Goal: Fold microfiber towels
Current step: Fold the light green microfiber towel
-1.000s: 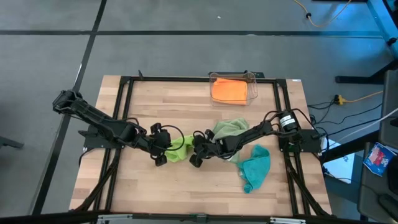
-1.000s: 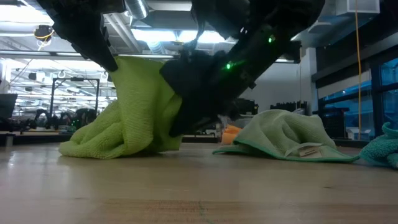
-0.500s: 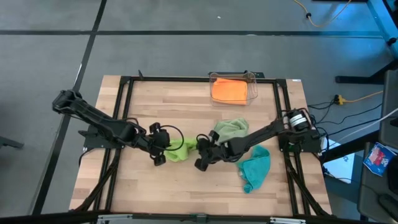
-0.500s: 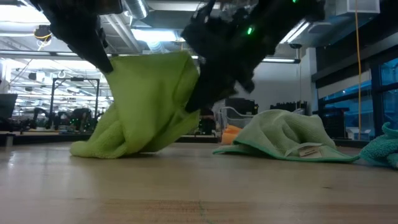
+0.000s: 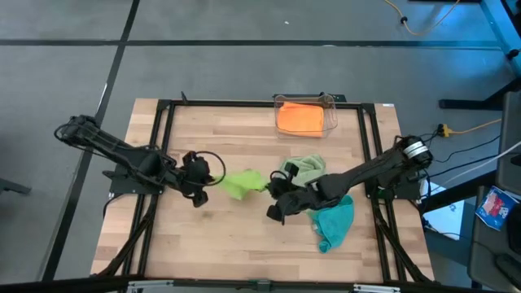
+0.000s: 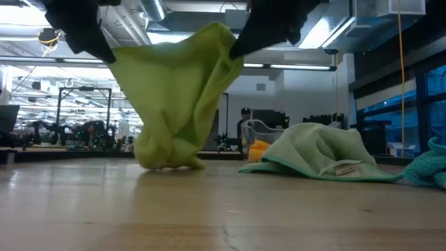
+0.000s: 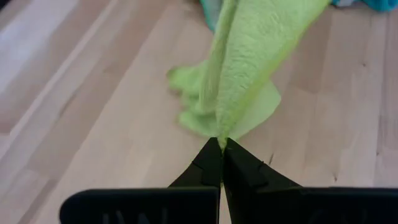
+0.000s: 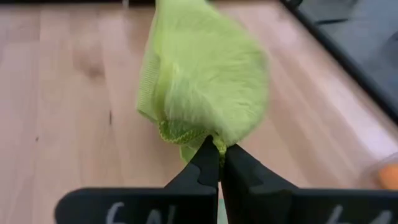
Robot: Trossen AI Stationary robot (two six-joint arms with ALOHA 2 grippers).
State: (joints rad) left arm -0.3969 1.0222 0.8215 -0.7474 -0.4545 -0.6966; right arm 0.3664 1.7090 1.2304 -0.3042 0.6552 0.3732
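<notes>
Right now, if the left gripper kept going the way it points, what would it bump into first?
The lime green towel that the left gripper itself pinches, stretched ahead. Beyond it, probably the right gripper holding the other end, though depth is hard to judge.

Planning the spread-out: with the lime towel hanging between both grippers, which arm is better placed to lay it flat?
Neither alone: left gripper and right gripper each pinch the lime towel, whose bottom touches the table.

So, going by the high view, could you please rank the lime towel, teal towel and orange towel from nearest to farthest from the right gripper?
1. Lime towel: pinched in the right gripper, mid-table.
2. Teal towel: on the right side, beside that arm.
3. Orange towel: in the bin at the far edge.
</notes>
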